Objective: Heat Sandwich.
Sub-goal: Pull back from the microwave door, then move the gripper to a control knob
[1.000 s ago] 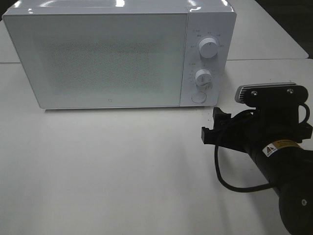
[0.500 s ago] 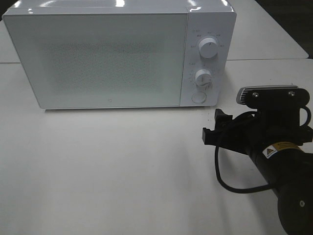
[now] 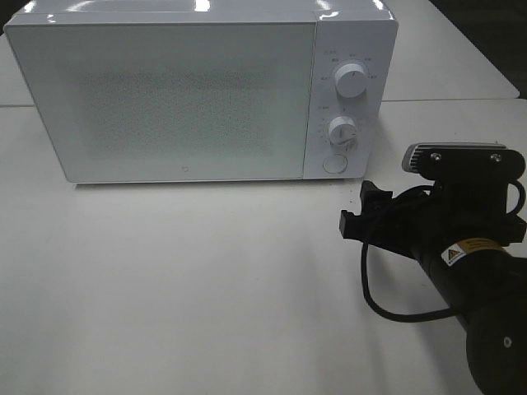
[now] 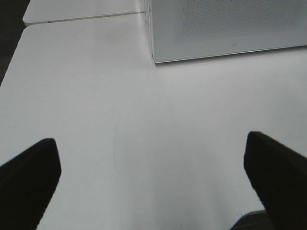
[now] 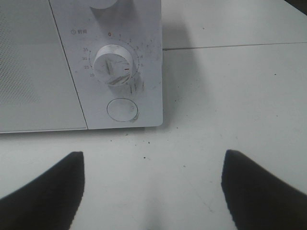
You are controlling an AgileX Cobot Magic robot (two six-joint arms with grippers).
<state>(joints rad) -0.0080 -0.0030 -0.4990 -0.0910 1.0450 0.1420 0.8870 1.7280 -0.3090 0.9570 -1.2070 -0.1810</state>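
Note:
The sandwich is out of view in every frame. A white microwave stands at the back of the table with its door shut. My right gripper is open and empty, low over the table in front of the microwave's control panel. In the right wrist view the right gripper faces the timer knob and the round button, a short way off. In the left wrist view my left gripper stands wide open over bare table, short of the microwave's left front corner.
The control panel carries an upper knob, a lower knob and a round button. A black cable hangs in a loop from the right arm above the white table. A second table abuts at the back right.
The right arm's wrist has drifted very slightly toward the front of the table. The microwave has not moved, and both grippers are as open as before.

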